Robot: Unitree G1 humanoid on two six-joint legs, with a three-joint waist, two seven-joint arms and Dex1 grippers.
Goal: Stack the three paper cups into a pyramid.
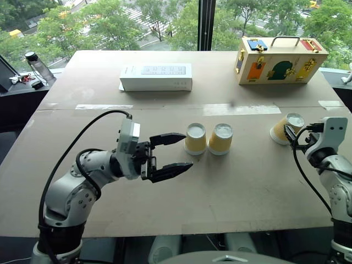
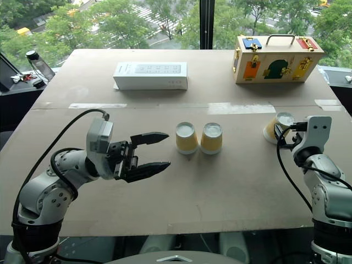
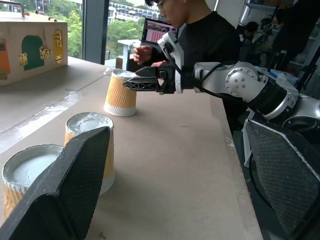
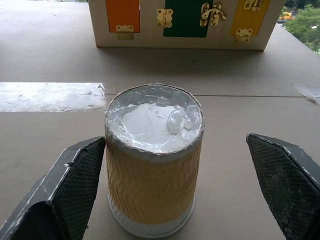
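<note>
Tan surface [image 1: 236,192]: two inverted paper cups [image 1: 195,138] [image 1: 220,138] touching; third cup [image 4: 153,160] between open right gripper [image 4: 175,190] jaws; left gripper [image 1: 175,155] open, empty.

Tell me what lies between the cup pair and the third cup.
Only bare table separates the cup pair from the third cup, as the left eye view shows; the open right gripper faces that cup.

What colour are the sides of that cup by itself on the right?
Yellow-tan with a wavy ribbed pattern, on the lone cup; the right wrist view shows it best.
</note>
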